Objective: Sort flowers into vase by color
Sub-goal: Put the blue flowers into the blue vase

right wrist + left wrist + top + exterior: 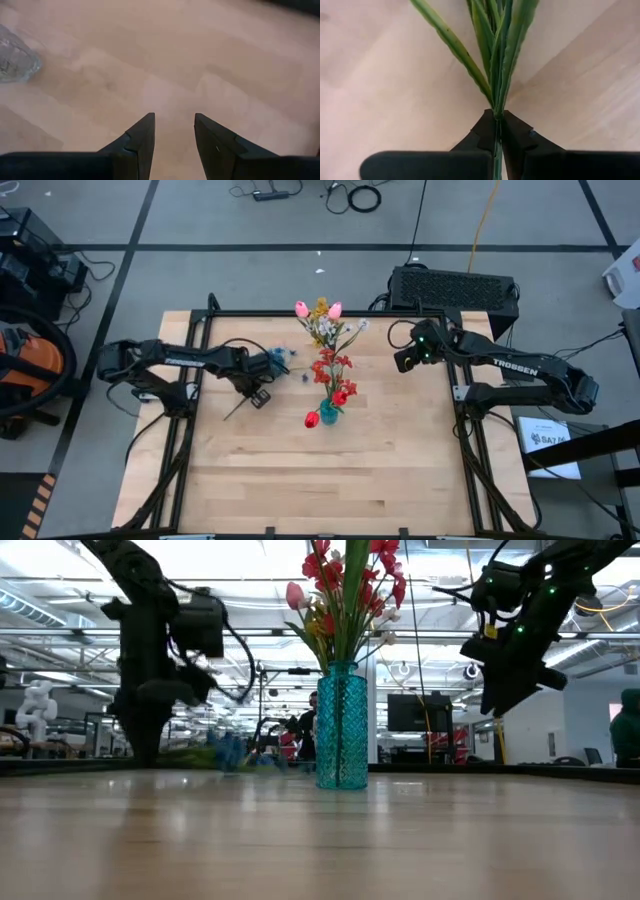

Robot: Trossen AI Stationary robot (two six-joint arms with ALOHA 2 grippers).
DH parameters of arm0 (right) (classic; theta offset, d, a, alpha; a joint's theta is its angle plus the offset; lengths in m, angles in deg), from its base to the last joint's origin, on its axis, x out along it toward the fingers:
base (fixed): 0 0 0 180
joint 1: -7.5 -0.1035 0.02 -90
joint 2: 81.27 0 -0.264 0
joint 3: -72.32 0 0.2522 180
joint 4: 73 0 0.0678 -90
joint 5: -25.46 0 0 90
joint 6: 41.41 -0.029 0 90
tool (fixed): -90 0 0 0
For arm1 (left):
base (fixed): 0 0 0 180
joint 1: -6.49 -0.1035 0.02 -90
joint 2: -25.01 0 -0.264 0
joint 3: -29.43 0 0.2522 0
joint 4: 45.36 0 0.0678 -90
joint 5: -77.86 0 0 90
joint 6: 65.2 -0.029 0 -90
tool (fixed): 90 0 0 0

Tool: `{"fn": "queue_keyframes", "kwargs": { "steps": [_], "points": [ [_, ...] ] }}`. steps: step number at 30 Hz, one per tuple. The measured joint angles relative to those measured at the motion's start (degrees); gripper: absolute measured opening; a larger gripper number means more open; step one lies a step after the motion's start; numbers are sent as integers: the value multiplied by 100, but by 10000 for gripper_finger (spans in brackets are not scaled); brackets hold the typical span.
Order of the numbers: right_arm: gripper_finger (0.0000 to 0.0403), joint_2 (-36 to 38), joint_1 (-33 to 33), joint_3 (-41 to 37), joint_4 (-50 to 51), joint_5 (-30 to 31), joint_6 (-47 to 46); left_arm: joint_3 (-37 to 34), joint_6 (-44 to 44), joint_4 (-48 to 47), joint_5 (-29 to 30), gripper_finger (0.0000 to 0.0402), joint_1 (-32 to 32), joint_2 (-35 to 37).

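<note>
high view shows a pale wooden surface point(330, 470) with a teal glass vase point(329, 412) near its middle, already holding a mixed bunch of flowers point(325, 340): two pink tulips at the far end, yellow and white small blooms below them, red blooms lower down and a red tulip lying out beside the vase mouth. the left gripper point(262, 395) sits left of the vase, low over the surface, and a blue spray point(279, 357) shows just beside the left arm's wrist, blurred, with its thin dark stem running down towards the fingers.

left wrist view is the clearest on the grip: the two dark fingers point(482, 132) are clenched together on a thin green stem point(496, 107), with long narrow leaves fanning out beyond the tips over the wood (the bloom itself is out of this picture).

low view shows the vase point(341, 725) standing upright on the surface, its green stems and red blooms rising out of the top; a blue smear of blooms point(228, 752) lies low near the surface, between the left arm and the vase.

the right gripper point(405, 360) hangs to the right of the bouquet, apart from it. right wrist view shows its fingers point(142, 137) parted with bare wood between them, grasping nothing, and the base of the vase point(15, 60) well off to one side.
</note>
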Motion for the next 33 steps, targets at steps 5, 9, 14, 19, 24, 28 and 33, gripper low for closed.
{"fn": "queue_keyframes", "kwargs": {
  "steps": [5, 9, 14, 19, 24, 28, 33],
  "points": [
    [130, 2, -48, -2, 293, -109, -383, 4, 55, -412, 207, 17, -7, 954],
    [130, 2, -102, -2, 298, -92, -263, 4, 211, -492, 274, 17, -9, 1946],
    [130, 2, -114, -2, 298, -93, -217, 10, 835, -449, 813, 17, 6, 3307],
    [130, 2, -114, -2, 298, -95, 177, 14, 1095, 422, 1101, 17, 136, 4502],
    [130, 2, -114, -2, 315, -108, 549, 14, 104, 2251, 1495, 17, 288, 5146],
    [130, 2, -114, -2, 315, -108, 789, 23, -1116, 4019, 1178, 17, 437, 5241],
    [130, 0, -114, -2, 311, -86, 972, 35, -2641, 5361, 376, 17, 829, 5156]
  ]
}}
